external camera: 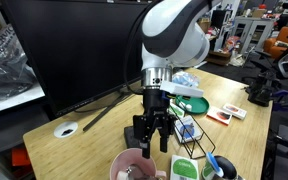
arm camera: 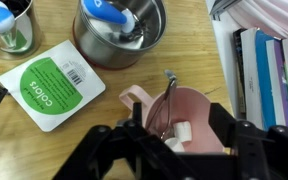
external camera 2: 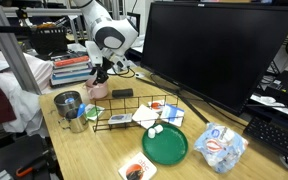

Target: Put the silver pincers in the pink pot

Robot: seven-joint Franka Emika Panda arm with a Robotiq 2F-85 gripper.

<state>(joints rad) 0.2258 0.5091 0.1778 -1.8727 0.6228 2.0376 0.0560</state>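
The pink pot (arm camera: 189,110) sits on the wooden table right below my gripper (arm camera: 179,142). The silver pincers (arm camera: 167,98) stand tilted inside the pot, with their thin arms leaning on its far rim and one end poking out above it. Two small white pieces lie in the pot next to them. My gripper's two black fingers are spread wide on either side of the pot's opening and touch nothing. In both exterior views the gripper (external camera: 152,140) (external camera 2: 97,80) hangs at a slant just over the pink pot (external camera: 134,165) (external camera 2: 96,91).
A metal pot (arm camera: 124,35) holding a blue and white item, a metal cup (arm camera: 6,25) and a green and white card (arm camera: 49,85) lie near the pink pot. Books (arm camera: 269,70) are stacked beside it. A black wire rack (external camera 2: 144,112), a green dish (external camera 2: 165,147) and a large monitor (external camera 2: 219,50) stand further along.
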